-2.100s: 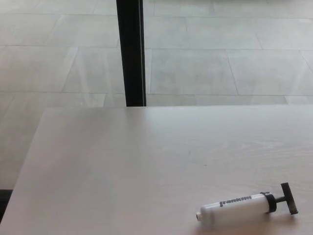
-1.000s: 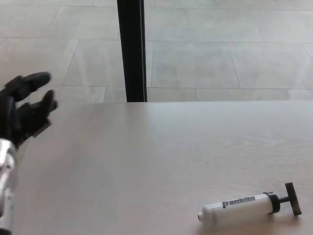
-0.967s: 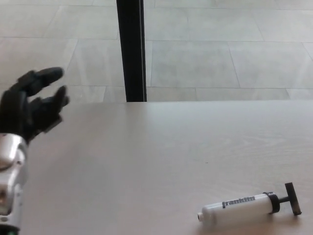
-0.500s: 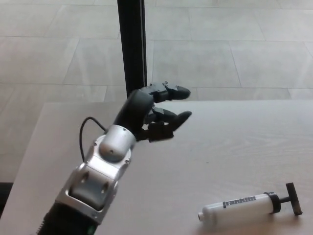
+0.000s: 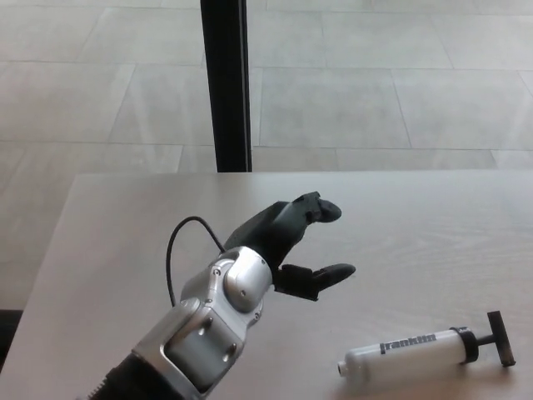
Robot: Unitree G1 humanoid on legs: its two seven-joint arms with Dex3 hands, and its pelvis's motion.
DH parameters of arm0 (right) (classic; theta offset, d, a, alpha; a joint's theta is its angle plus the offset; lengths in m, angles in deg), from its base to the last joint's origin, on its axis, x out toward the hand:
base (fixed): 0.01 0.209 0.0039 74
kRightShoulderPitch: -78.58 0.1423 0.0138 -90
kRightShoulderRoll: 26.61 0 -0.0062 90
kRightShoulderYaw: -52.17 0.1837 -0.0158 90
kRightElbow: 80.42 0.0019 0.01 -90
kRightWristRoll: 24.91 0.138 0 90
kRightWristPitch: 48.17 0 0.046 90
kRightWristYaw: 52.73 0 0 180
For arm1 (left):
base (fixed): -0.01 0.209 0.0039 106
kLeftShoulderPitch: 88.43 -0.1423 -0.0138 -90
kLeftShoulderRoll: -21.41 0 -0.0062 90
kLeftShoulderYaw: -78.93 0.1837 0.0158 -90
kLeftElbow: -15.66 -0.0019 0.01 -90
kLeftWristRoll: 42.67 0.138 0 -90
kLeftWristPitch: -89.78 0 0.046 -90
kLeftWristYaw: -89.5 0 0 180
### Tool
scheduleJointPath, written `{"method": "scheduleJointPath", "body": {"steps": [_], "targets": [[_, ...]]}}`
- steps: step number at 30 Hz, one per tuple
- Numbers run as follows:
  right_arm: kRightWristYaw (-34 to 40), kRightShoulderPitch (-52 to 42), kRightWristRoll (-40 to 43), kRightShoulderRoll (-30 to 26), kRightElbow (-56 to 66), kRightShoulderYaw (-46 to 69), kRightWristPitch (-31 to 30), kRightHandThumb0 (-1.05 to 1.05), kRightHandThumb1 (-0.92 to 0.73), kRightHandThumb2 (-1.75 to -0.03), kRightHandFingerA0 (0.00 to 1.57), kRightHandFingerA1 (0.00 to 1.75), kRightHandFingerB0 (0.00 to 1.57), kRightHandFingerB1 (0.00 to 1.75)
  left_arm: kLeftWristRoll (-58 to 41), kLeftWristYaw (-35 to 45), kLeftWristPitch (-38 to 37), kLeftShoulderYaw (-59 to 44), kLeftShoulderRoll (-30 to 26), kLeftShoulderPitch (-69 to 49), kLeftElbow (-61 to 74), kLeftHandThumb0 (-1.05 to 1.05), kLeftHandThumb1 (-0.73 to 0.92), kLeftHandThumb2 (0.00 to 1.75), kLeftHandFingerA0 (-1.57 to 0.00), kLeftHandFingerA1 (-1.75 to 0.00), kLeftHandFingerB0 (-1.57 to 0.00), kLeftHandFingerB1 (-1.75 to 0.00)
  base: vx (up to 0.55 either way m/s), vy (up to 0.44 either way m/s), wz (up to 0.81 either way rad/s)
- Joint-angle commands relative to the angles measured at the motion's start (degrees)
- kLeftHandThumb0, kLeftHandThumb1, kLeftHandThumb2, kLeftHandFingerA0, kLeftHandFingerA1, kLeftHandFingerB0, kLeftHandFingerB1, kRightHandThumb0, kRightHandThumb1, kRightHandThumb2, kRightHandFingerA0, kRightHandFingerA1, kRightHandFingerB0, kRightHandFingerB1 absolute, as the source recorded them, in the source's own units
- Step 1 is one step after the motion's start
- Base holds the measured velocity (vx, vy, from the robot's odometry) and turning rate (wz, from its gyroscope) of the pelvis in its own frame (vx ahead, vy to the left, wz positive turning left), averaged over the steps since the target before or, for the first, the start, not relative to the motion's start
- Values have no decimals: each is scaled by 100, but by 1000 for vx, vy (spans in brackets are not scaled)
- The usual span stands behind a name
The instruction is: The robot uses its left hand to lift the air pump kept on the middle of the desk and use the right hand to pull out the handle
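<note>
A white air pump with a black T-handle at its right end lies on its side near the front right of the pale wooden desk. My left hand hovers open above the desk's middle, fingers spread and pointing right, up and to the left of the pump and clear of it. Its silver forearm comes in from the bottom left. The handle sits pushed in close to the pump body. No right hand shows.
A black vertical post stands behind the desk's far edge. Tiled floor lies beyond. The desk's left edge runs diagonally at the picture's left.
My left hand has swung in from the far left, over the desk's middle, and come higher and closer to the pump. The pump has not moved.
</note>
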Motion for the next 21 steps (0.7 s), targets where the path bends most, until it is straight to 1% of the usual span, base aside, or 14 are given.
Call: {"method": "scheduleJointPath", "body": {"steps": [1, 2, 3, 4, 5, 7, 8, 11, 12, 13, 14, 15, 18, 21], "targets": [[197, 87, 50, -35, 55, 18, -176, -60, -76, -63, 48, 57, 39, 35, 704, 360, 943, 406, -85, 219, 160, -93, 75, 72, 0, -11, -4, -28, 0, 0, 0], [183, 88, 60, -35, 43, 21, -164, -60, -76, -63, 48, 57, 39, 35, 718, 375, 986, 445, -63, 205, 190, -93, 75, 72, 0, -11, -4, -28, 0, 0, 0], [160, 142, 42, -77, -28, 6, -145, -61, -76, -63, 50, 58, 41, 36, 647, 367, 1247, 539, 205, 112, 253, -93, 64, 106, 0, -28, -1, -15, 0, 0, 0], [161, 143, 42, -77, -28, 6, -146, -61, -76, -63, 50, 58, 41, 36, 662, 377, 1267, 540, 210, 110, 263, -93, 64, 106, 0, -28, -1, -15, 0, 0, 0], [138, 150, 45, -72, -39, -2, -122, -64, -62, -97, 48, 68, 36, 52, 685, 335, 1276, 581, 278, 71, 255, -94, 65, 106, 0, -28, 0, -16, 0, 0, 0], [115, 147, 36, -53, -20, -28, -82, -64, -61, -97, 49, 68, 37, 52, 749, 194, 1290, 709, 491, -8, 170, -94, 64, 105, 0, -27, 0, -17, 0, 0, 0], [131, 143, 84, 3, 94, -37, -188, -61, -61, -97, 49, 69, 37, 52, 829, 41, 1265, 842, 687, -68, 72, -96, 64, 106, 0, -27, 0, -17, 0, 0, 0], [185, 155, 59, 13, 153, -73, -237, -61, -61, -97, 49, 69, 37, 52, 926, 24, 1267, 880, 811, -59, -8, -97, 66, 108, 0, -26, 0, -15, 0, 0, 0], [194, 178, 29, 1, 115, -99, -222, -63, -61, -97, 50, 67, 37, 52, 928, 11, 1247, 863, 904, -46, -70, -98, 66, 108, 0, -27, 0, -14, 0, 0, 0], [204, 185, 13, -8, 116, -118, -244, -63, -60, -97, 49, 67, 37, 52, 933, 25, 1264, 851, 943, -34, -68, -100, 68, 109, 0, -26, -6, -12, 0, 0, 0], [203, 190, 12, -14, 102, -128, -243, -63, -60, -97, 49, 67, 37, 52, 954, 53, 1302, 843, 978, -16, -68, -100, 68, 109, 0, -26, -6, -12, 0, 0, 0], [209, 205, 16, -8, 117, -150, -275, -61, -75, -62, 52, 60, 44, 37, 946, 33, 1271, 788, 1008, -58, -46, -101, 68, 108, 0, -25, -6, -12, 0, 0, 0], [192, 233, 41, -18, 95, -171, -323, -62, -75, -62, 51, 61, 44, 36, 970, 45, 1289, 751, 1100, -100, -58, -97, 67, 109, 0, -28, 0, -14, 0, 0, 0], [216, 242, -6, -22, 112, -234, -366, -61, -75, -63, 50, 58, 43, 36, 967, 138, 1263, 771, 1120, -173, -34, -95, 68, 111, 0, -31, 0, -16, 0, 0, 0]]}}
